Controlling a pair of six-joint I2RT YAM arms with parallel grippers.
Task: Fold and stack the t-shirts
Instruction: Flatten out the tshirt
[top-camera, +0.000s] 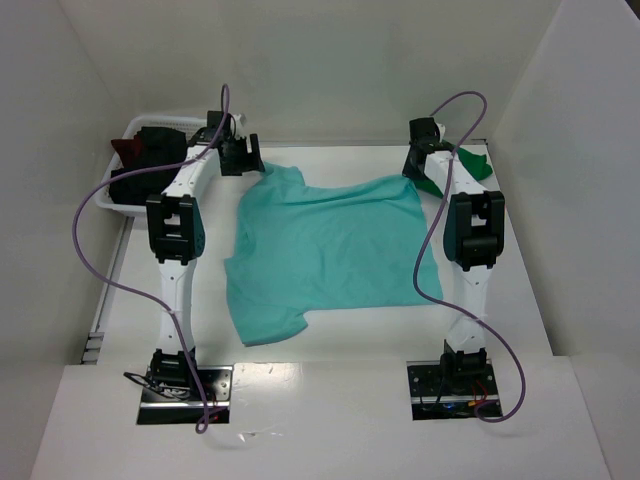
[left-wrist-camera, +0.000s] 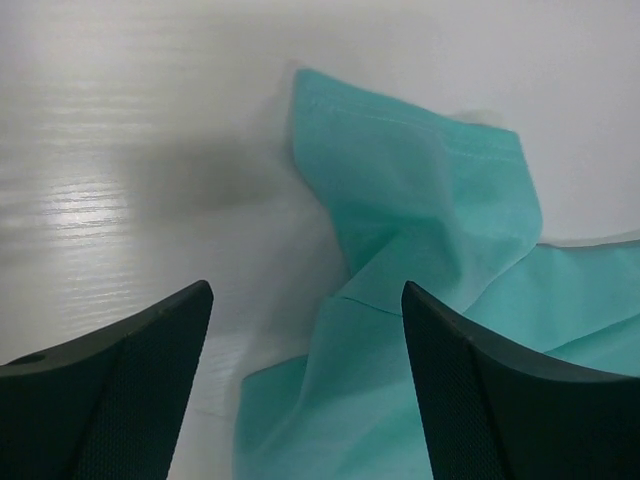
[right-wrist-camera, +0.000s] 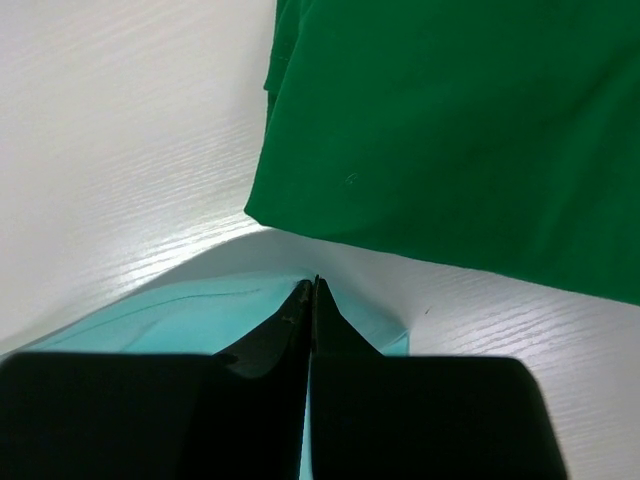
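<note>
No text or label is legible on the teal t-shirt (top-camera: 330, 250) or, seemingly, elsewhere.

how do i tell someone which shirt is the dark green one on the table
Start at the white table's far right corner, just beyond the right gripper. The dark green t-shirt lies there, near a corner of the big teal t-shirt spread across the middle. It alone is deep green, and far smaller in view than the teal one.

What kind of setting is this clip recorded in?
Probably a lab test cell, not a home: a white table boxed in by plain white panels, left arm and right arm bolted at its near edge, a teal t-shirt spread out.
</note>
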